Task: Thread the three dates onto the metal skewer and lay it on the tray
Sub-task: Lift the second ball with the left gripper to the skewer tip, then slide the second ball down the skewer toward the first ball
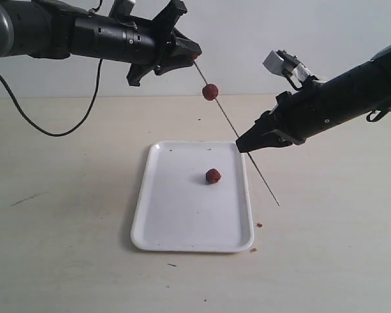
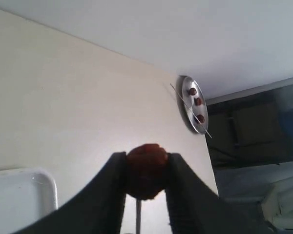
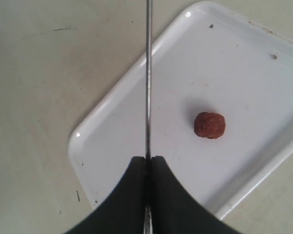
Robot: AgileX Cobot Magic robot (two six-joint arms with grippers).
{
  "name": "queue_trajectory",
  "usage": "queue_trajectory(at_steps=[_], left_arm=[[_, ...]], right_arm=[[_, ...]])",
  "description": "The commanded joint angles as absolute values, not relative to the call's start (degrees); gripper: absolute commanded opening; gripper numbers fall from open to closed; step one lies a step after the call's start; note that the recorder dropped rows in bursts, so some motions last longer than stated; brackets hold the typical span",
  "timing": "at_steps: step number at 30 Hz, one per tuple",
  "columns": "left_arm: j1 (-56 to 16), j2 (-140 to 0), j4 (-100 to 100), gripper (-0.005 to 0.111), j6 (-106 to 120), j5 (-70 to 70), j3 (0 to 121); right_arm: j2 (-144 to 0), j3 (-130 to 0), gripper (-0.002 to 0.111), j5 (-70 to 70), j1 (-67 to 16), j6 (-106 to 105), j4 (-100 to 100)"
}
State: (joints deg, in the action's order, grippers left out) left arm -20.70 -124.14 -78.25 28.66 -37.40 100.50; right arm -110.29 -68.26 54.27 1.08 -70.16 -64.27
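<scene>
High at upper left, left end effector [image 1: 188, 52] reaching in level, jaws narrowed partway and clamped on the held date [image 2: 146, 170], a dark red-brown lump pinched square between both black fingers [image 2: 112, 195]. Right under that date, top end of the metal skewer [image 1: 231, 124] meeting it; pierced or only touching, cannot tell. From there, slanting down and to the right across the far right corner of the tray [image 1: 182, 235]. Strung on the upper stretch, just below the left fingertips, the threaded date [image 1: 210, 92], clear of both end effectors. Lower down, right end effector [image 1: 241, 147] coming in from the right, jaws pressed tight together on the rod, nothing but thin metal between the fingertips. Past that grip, bare lower end poking out beyond the tray's right rim, over the pale worktop [image 1: 326, 248]; touching it or hanging above, hard to say. Down on the tray, lying alone near the middle, the loose date [image 1: 212, 175], well apart from the skewer. Tray flat on the worktop, white, glossy, a few dark specks on it. Near its front right corner, two tiny orange crumbs [image 1: 259, 224] on the worktop.
</scene>
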Motion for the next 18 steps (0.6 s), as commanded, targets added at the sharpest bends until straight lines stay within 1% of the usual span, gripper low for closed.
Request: queue_trajectory(at_steps=[1,10,18], left_arm=[[-22.2,-123.3,-77.7,0.028,29.8,-38.8,100.6],[-25.0,-123.3,-70.6,0.028,29.6,-40.4,100.6],[-26.5,-124.1,-68.0,0.028,29.5,-40.3,100.6]], right_arm=[[-110.1,-68.4,0.0,54.0,1.3,-72.0,-66.3],[-110.1,-68.4,0.0,48.0,1.3,-72.0,-68.7],[-110.1,-68.4,0.0,47.5,1.3,-72.2,-69.9]])
